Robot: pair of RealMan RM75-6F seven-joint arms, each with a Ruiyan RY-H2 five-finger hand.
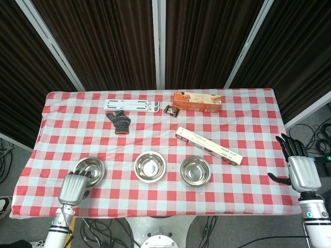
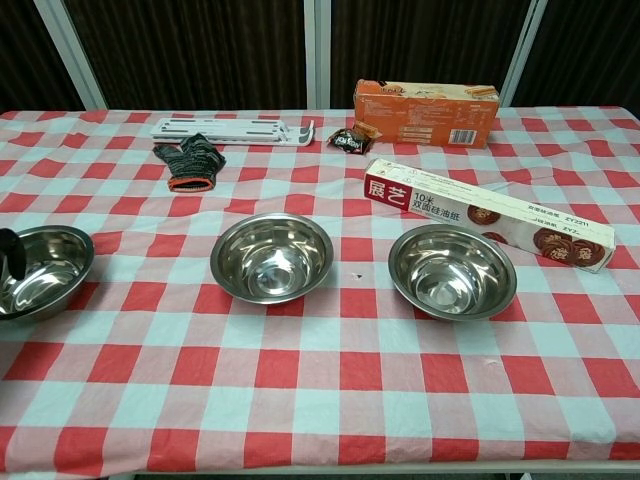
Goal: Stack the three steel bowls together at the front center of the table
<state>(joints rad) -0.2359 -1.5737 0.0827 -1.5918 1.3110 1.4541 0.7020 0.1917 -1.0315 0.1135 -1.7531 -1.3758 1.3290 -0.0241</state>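
Note:
Three steel bowls stand in a row near the table's front. The left bowl (image 1: 90, 168) (image 2: 45, 268), the middle bowl (image 1: 150, 166) (image 2: 272, 257) and the right bowl (image 1: 195, 171) (image 2: 452, 270) are apart and upright. My left hand (image 1: 73, 188) sits at the left bowl's front-left rim, back toward the head camera. Its dark fingertips (image 2: 6, 258) reach over that rim at the chest view's left edge. Whether they grip the rim is hidden. My right hand (image 1: 300, 171) hangs off the table's right edge with fingers spread, holding nothing.
Behind the right bowl lies a long white wrap box (image 1: 208, 145) (image 2: 487, 213). Farther back are an orange box (image 1: 196, 101) (image 2: 425, 112), a snack packet (image 1: 171, 109) (image 2: 349, 140), a black glove (image 1: 119, 122) (image 2: 192, 160) and a white rack (image 1: 132, 105) (image 2: 232, 128).

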